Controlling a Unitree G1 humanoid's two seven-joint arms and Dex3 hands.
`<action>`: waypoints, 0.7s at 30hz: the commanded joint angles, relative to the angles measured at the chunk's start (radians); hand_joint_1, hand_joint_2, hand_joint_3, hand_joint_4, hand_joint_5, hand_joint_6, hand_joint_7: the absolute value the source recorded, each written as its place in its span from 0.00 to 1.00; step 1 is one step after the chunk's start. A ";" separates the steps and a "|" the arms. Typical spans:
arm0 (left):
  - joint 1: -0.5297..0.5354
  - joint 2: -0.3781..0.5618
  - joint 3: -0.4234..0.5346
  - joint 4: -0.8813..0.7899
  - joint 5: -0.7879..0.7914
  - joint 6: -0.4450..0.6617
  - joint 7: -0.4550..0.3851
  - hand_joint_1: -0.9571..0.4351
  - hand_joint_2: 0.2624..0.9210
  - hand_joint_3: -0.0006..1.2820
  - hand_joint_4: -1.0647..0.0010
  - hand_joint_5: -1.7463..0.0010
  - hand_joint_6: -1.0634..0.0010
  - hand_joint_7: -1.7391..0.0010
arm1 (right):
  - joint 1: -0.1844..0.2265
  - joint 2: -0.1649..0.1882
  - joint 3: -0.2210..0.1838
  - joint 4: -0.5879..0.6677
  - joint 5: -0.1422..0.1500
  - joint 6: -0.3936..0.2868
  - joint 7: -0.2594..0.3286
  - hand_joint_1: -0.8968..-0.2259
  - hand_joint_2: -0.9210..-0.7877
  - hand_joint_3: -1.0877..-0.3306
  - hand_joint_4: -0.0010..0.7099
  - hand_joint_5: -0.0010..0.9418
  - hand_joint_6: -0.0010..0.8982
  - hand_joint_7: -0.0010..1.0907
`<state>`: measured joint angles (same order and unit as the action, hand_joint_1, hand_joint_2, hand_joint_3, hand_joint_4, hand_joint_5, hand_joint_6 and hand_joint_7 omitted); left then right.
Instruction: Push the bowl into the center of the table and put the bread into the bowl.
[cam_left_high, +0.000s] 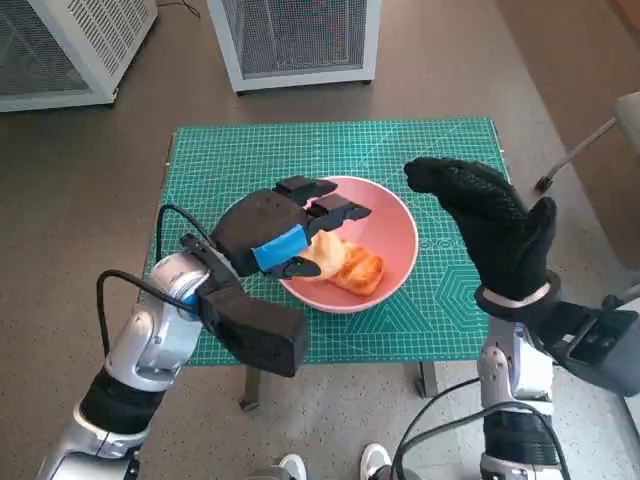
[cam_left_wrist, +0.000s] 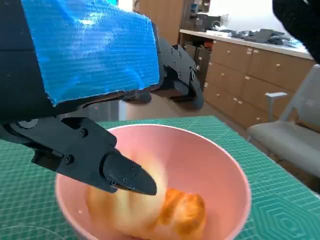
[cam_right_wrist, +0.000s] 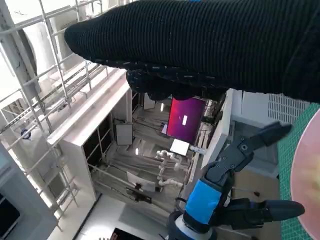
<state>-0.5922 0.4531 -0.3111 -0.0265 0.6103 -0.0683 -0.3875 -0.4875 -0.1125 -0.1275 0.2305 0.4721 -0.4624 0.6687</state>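
Note:
A pink bowl (cam_left_high: 402, 232) stands near the middle of the green cutting-mat table (cam_left_high: 240, 160). Golden-brown bread (cam_left_high: 352, 268) lies inside it, toward the near side. My left hand (cam_left_high: 272, 232) hovers over the bowl's left part, fingers spread and holding nothing, thumb tip just beside the bread. In the left wrist view its fingers (cam_left_wrist: 122, 174) stand above the bread (cam_left_wrist: 172, 216) in the bowl (cam_left_wrist: 205, 160). My gloved right hand (cam_left_high: 495, 228) is raised to the right of the bowl, empty. The right wrist view shows the glove (cam_right_wrist: 200, 40) and the left hand (cam_right_wrist: 220, 200).
Two white mesh-fronted cabinets (cam_left_high: 295, 40) stand on the floor behind the table. A chair (cam_left_high: 600, 140) is at the right. A person's shoes (cam_left_high: 335, 465) show by the table's near edge. Black cables (cam_left_high: 130, 290) loop off my left forearm.

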 joint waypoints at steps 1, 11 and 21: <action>0.022 0.001 0.018 -0.026 -0.011 0.003 0.007 0.41 0.99 0.02 0.85 1.00 0.80 0.91 | 0.023 0.001 -0.002 0.001 -0.003 0.013 -0.004 0.63 0.00 0.80 0.56 0.02 0.00 0.67; 0.057 0.003 0.089 -0.058 -0.111 -0.020 0.003 0.41 0.99 0.01 0.86 1.00 0.79 0.93 | 0.014 0.002 0.000 0.001 -0.012 0.014 -0.014 0.64 0.00 0.80 0.56 0.02 0.00 0.67; 0.091 -0.005 0.186 -0.112 -0.263 -0.036 0.007 0.39 0.99 0.00 0.90 1.00 0.80 0.94 | -0.001 -0.002 -0.009 0.012 -0.007 0.010 -0.013 0.64 0.00 0.81 0.55 0.02 0.00 0.66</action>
<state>-0.5202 0.4527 -0.1595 -0.1091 0.3979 -0.0889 -0.3872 -0.4917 -0.1117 -0.1293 0.2297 0.4676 -0.4602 0.6597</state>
